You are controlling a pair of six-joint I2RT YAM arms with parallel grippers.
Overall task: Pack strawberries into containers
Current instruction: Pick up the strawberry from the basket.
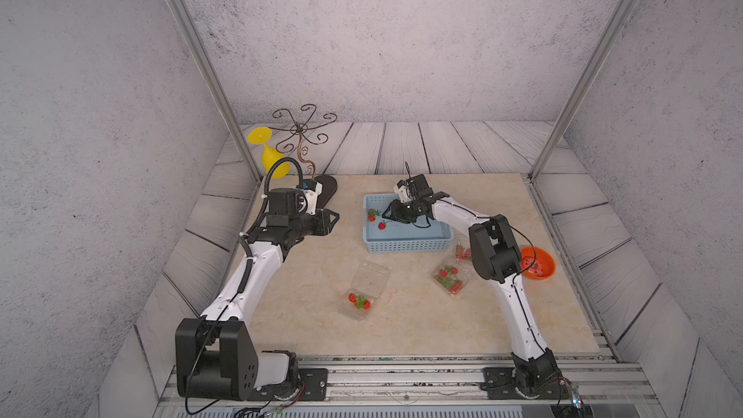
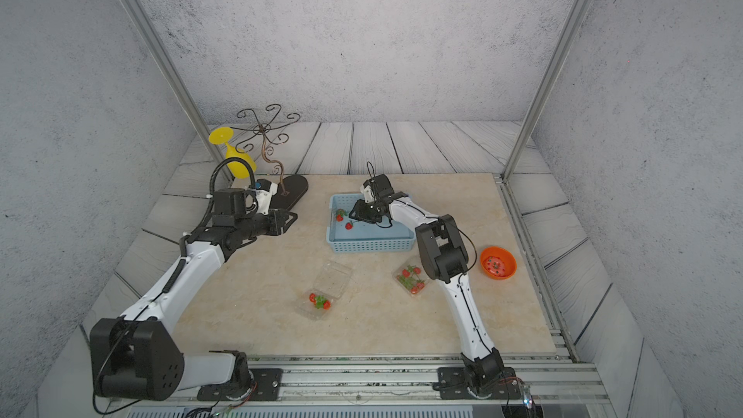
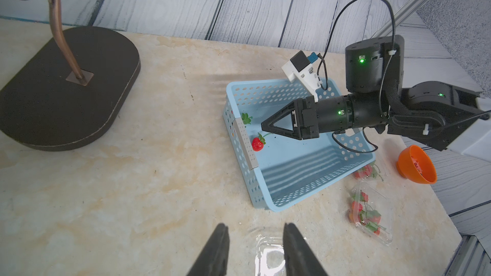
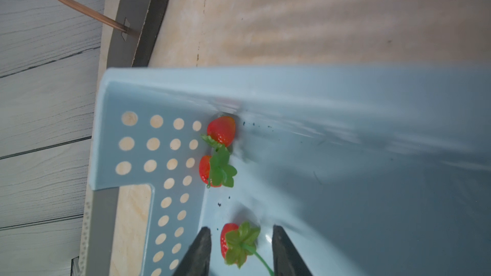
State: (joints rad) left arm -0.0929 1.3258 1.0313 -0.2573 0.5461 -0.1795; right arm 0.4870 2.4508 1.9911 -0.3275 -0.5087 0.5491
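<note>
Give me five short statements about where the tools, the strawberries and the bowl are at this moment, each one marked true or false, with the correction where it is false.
1. The right tool is inside the blue basket. True.
2. Its jaws are shut on a strawberry. False: they stand open on either side of it.
3. Three strawberries lie in the basket. True.
4. The orange bowl sits in the basket. False: it stands on the table, outside the basket.
5. The left tool grips a strawberry. False: it holds nothing.
</note>
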